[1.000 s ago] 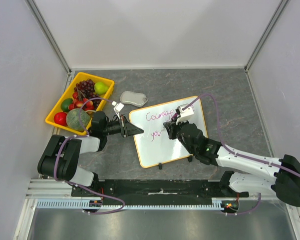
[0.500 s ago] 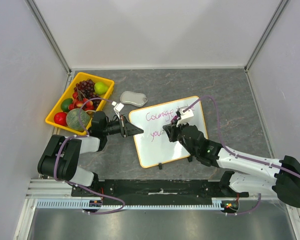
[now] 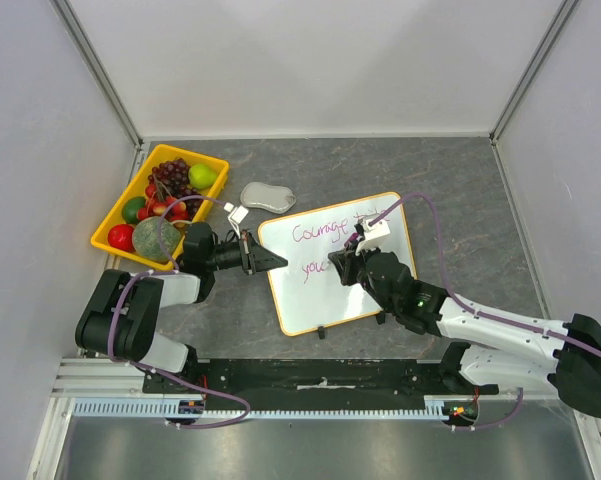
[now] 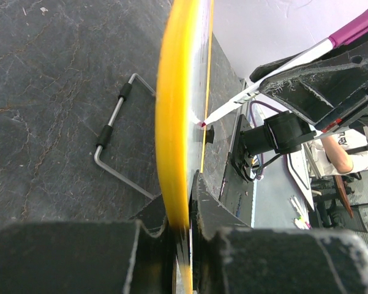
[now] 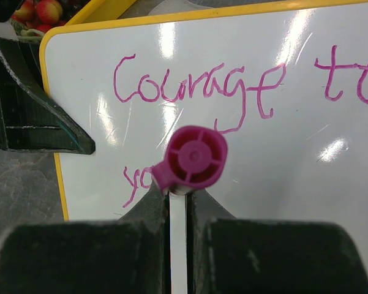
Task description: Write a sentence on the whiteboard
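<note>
My left fingers (image 4: 73, 257) pinch the left rim of the whiteboard (image 3: 320, 300), which sits mid worktop (image 3: 460, 180), toward the near edge. My right fingers (image 5: 275, 257) clamp the marker (image 5: 191, 158). Its cap hides the sentence (image 5: 196, 92) after "yo".

The dark grey marbled tabletop (image 3: 460, 170) carries a yellow fruit tray (image 3: 123, 195) at ten o'clock, a grey kidney-shaped pad (image 3: 267, 196) near centre, and the whiteboard (image 3: 310, 295) just beyond it toward five o'clock.
</note>
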Controlling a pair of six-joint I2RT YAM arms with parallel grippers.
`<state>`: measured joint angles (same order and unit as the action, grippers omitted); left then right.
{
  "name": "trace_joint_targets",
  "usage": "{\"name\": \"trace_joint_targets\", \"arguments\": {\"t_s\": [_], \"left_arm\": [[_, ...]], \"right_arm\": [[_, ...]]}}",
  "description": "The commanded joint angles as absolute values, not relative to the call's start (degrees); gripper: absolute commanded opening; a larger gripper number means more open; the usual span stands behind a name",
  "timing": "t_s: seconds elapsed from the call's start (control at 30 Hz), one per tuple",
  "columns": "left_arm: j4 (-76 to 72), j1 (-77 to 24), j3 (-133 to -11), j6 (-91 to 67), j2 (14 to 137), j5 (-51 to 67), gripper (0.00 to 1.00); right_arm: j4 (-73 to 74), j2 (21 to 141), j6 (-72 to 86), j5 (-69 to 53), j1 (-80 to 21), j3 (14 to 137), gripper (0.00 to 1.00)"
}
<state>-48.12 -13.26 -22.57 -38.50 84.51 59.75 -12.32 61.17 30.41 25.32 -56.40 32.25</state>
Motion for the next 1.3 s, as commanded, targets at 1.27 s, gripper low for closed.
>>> {"name": "trace_joint_targets", "arguments": {"t_s": [1.27], "left_arm": [[-45.7, -14.2, -22.4, -28.9, 85.3, 55.4, 0.02]], "right_arm": [[-8.8, 61.3, 27.6, 28.6, -55.9, 34.9, 0.00]]}}
